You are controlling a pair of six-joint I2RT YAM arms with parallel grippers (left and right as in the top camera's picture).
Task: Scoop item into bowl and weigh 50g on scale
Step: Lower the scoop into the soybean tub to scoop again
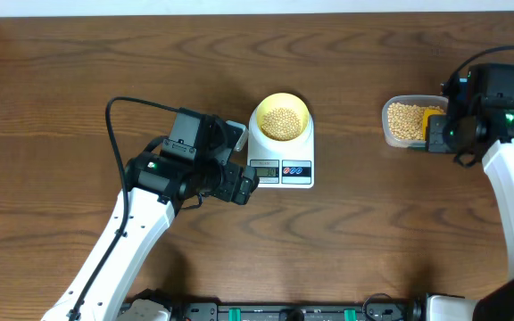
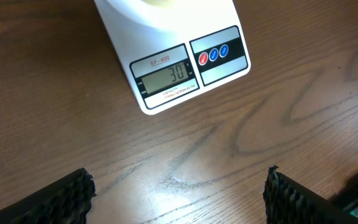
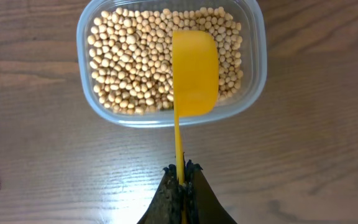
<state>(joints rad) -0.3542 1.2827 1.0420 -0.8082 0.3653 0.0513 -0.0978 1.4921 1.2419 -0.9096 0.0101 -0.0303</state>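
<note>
The scale (image 1: 281, 160) sits near the middle of the bench (image 1: 373, 232), with its display (image 2: 165, 76) and three coloured buttons (image 2: 213, 55) at the 6 o'clock end. The pale-yellow bowl (image 1: 259, 109) rests on the scale's 12 o'clock end and holds a heap of beans (image 1: 281, 123). In the left wrist view the display reads 30.

The left fingers (image 1: 242, 185) hang over bare wood at about 8 o'clock from the scale, just beside its display corner. They stand wide apart and hold nothing. In the left wrist view the two black ribbed pads show at the lower corners, with wood grain between them and the scale's display end ahead at 12 o'clock.

At 3 o'clock from the scale, well apart from it, stands a clear plastic tub (image 1: 387, 120) with more beans (image 3: 135, 56) covering its floor. The right fingers (image 3: 182, 183) are at the tub's 3 o'clock side in the overhead view, pressed together on the thin handle of a bright yellow scoop (image 3: 194, 74). In the right wrist view the handle runs up toward 12 o'clock and the scoop's broad end lies over the beans in the tub's right half. I cannot tell whether it touches them.
</note>
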